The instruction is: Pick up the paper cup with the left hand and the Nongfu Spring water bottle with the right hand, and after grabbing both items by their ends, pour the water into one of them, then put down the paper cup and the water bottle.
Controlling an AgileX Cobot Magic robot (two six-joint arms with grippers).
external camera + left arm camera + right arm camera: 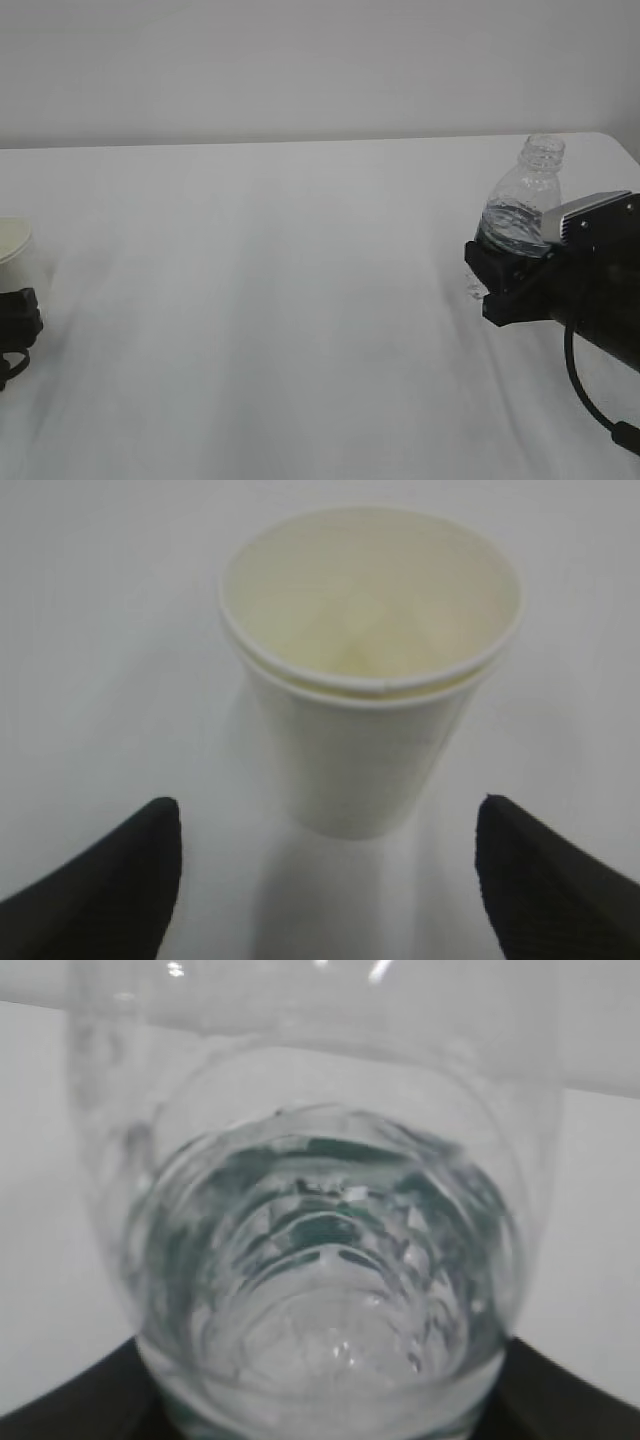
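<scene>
**Bottle gripped on the right, cup framed on the left**

White tabletop (300, 300) and a pale bare wall are all that is seen behind the work. On the right, the right hand (497, 268) is closed around the lower body of the water bottle (525, 205), which is held upright with its open neck on top, presumably so that nothing spills before pouring. Whether its base is clear of the table cannot be told. In the right wrist view the bottle fills the space between the jaws, the water (330, 1290) lying calm in it, and dark finger edges (70, 1410) are pressed close on either side. At the far left, the left hand (325, 880) is spread nearly to its widest and holds nothing. The paper cup (365, 680) stands upright just ahead of the fingertips (110, 880), centred between them and untouched, placed well for a grasp low on its wall.
</scene>
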